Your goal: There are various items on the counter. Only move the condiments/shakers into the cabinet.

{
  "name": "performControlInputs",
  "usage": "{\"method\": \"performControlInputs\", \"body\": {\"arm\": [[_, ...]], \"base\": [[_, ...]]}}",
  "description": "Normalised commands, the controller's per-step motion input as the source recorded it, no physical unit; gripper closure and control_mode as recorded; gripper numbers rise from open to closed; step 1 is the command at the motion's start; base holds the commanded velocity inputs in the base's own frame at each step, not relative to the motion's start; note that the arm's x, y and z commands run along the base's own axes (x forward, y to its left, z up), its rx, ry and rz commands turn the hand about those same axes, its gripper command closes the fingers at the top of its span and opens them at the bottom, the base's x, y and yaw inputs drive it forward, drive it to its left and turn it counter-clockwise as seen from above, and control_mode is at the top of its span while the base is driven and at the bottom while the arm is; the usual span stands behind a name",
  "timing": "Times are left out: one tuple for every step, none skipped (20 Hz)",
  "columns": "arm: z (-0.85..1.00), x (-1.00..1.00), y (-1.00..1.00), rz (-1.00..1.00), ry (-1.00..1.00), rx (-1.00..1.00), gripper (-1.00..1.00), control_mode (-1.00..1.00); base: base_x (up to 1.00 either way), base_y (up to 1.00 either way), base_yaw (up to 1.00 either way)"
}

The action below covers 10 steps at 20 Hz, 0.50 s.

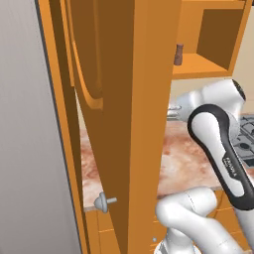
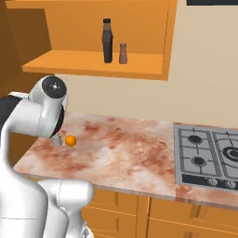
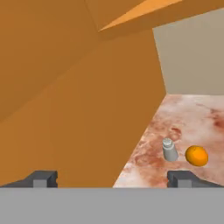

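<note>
On the cabinet's shelf [image 2: 69, 62] stand two condiments/shakers: a tall dark brown bottle [image 2: 107, 41] and, just right of it, a small brown shaker [image 2: 122, 53]. The left base view catches that shaker [image 1: 178, 54] on the shelf behind the open cabinet door [image 1: 134, 124]. My gripper [image 3: 113, 179] is open with nothing between its fingertips. It points low at the orange door panel [image 3: 87, 122] and the left end of the counter [image 3: 192, 113]. In the right base view, my arm's white links [image 2: 42, 111] hang over that counter end.
A small orange fruit [image 2: 70, 140] and a little grey capped shaker [image 3: 169, 149] sit side by side on the counter [image 2: 121, 148] near its left end. A grey gas hob [image 2: 209, 153] occupies the right. Orange drawers run under the worktop.
</note>
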Motion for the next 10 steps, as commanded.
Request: {"method": "performControlInputs", "body": {"arm": [[-1.0,0.0,1.0,0.18,0.55,-0.25,-1.0,-1.0],[-1.0,0.0,1.0,0.11,0.52,-0.27,-1.0,-1.0],[-1.0,0.03,1.0,0.03,0.55,-0.31,-1.0,-1.0],[-0.91,0.33,1.0,0.01,0.55,-0.37,-1.0,-1.0],[-0.81,0.45,1.0,0.0,0.54,-0.43,-1.0,-1.0],[-0.62,0.59,1.0,0.0,0.42,-0.4,-1.0,-1.0],[-0.53,0.65,1.0,0.0,0.42,-0.41,-1.0,-1.0],[-0.49,0.46,0.67,-0.11,0.35,-0.43,-1.0,-1.0],[-0.54,0.4,0.44,-0.21,0.37,-0.4,-1.0,-1.0],[-0.61,0.45,0.34,-0.25,0.41,-0.39,-1.0,-1.0]], "base": [[0.0,0.0,0.0],[0.0,0.0,0.0],[0.0,0.0,0.0],[0.0,0.0,0.0],[0.0,0.0,0.0],[0.0,0.0,0.0],[0.0,0.0,0.0],[0.0,0.0,0.0],[0.0,0.0,0.0],[0.0,0.0,0.0]]}}
